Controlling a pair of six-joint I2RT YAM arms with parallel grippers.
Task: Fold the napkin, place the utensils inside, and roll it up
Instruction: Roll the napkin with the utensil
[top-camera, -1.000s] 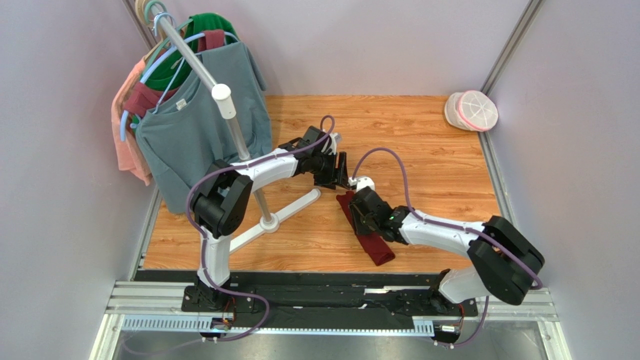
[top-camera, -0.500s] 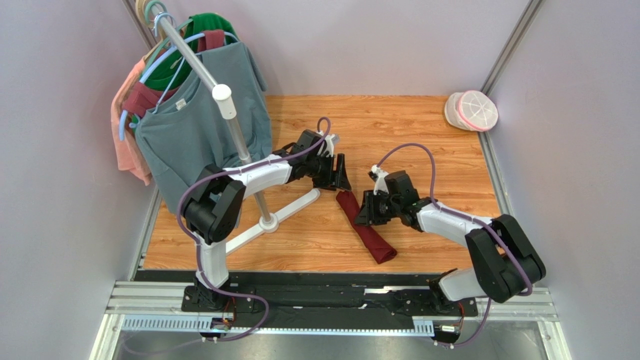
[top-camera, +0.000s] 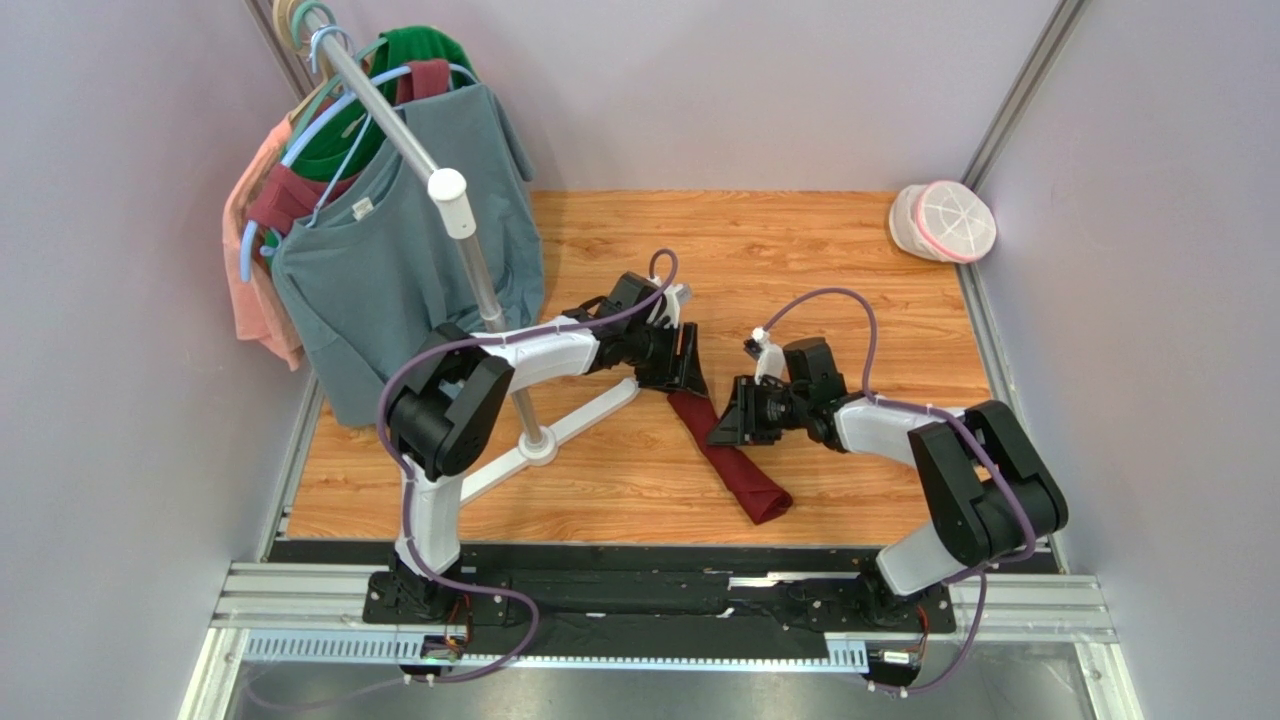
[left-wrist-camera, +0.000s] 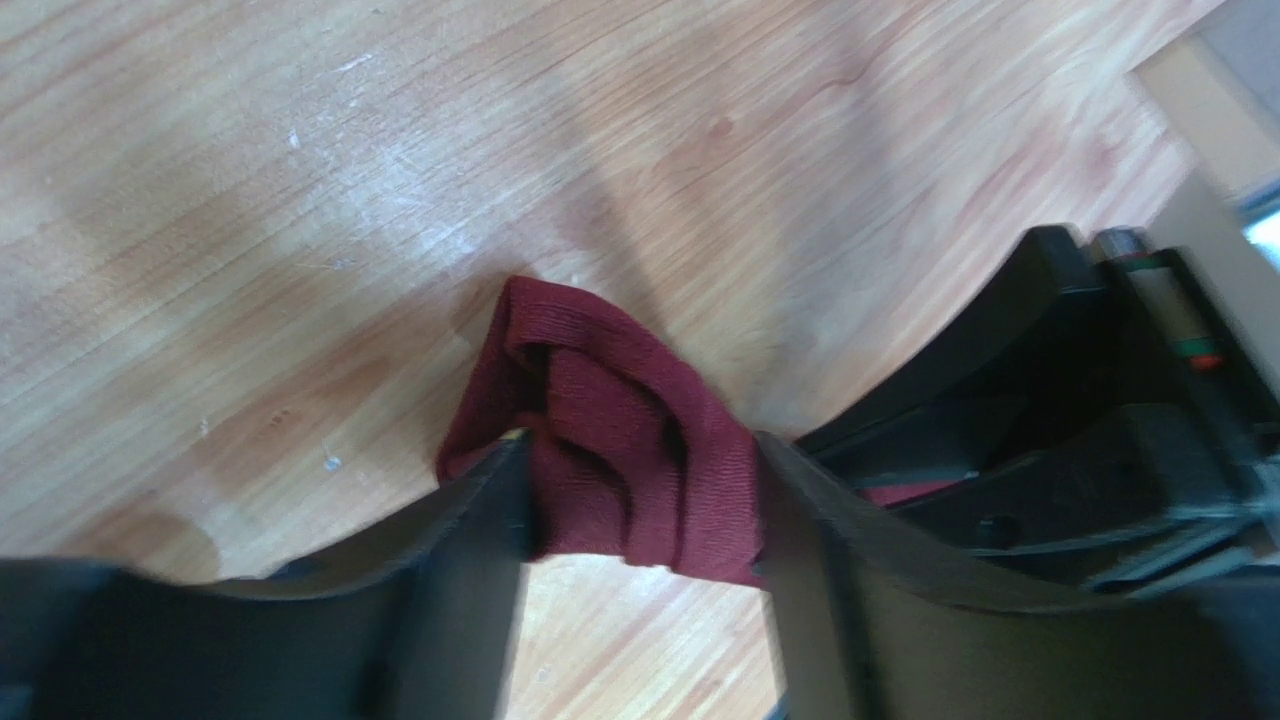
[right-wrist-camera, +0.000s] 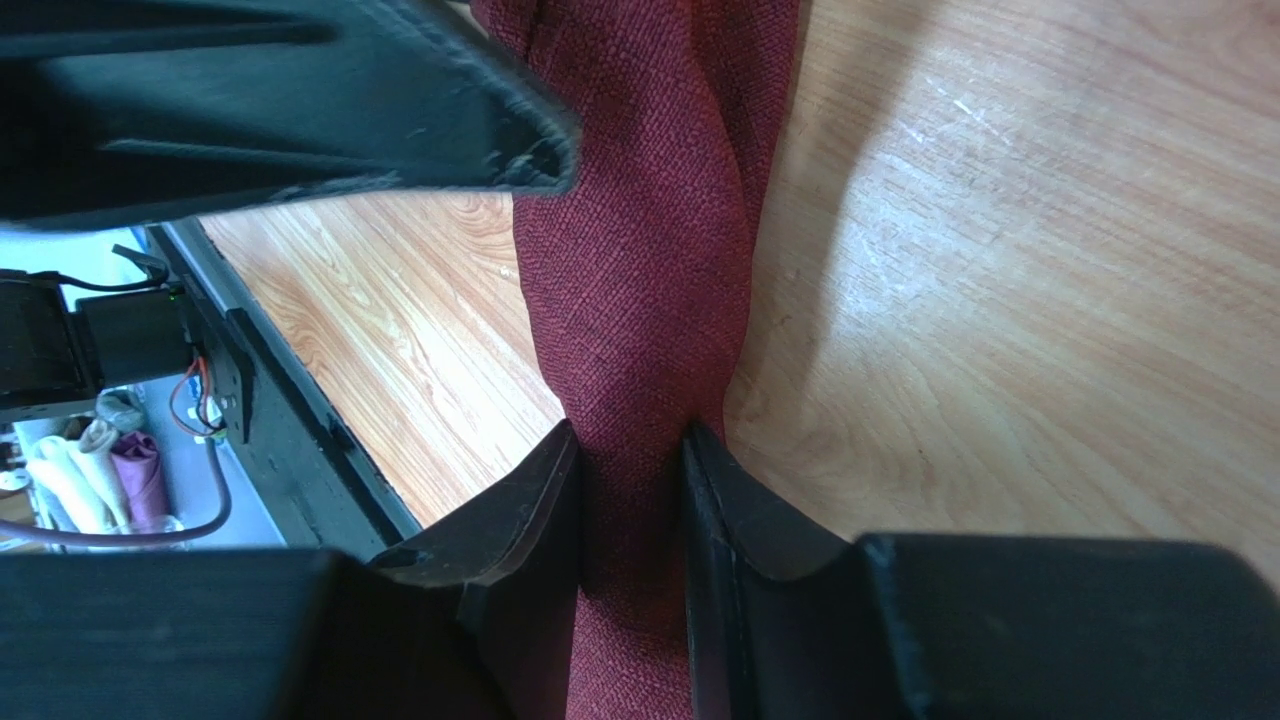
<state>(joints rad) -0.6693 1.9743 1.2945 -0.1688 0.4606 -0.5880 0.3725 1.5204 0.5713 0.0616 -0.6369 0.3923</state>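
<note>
The dark red napkin (top-camera: 751, 480) lies as a long narrow roll on the wooden table, running from centre toward the near right. My left gripper (top-camera: 688, 378) is at its far end. In the left wrist view the jaws (left-wrist-camera: 642, 450) stand on both sides of the bunched roll end (left-wrist-camera: 601, 375) and are closing on it. My right gripper (top-camera: 726, 426) comes in from the right at the roll's middle. In the right wrist view it (right-wrist-camera: 631, 438) is shut tight on the roll (right-wrist-camera: 646, 225). The fork is hidden from every view.
A clothes rack with hanging shirts (top-camera: 406, 240) stands at the back left, and its white T-shaped base (top-camera: 579, 417) lies just left of the left gripper. A white and pink lidded container (top-camera: 944, 221) sits at the far right corner. The black rail (top-camera: 646, 578) runs along the near edge.
My right gripper stayed at the roll's middle, turned and closed slightly. My left gripper shifted slightly nearer, onto the roll's far end.
</note>
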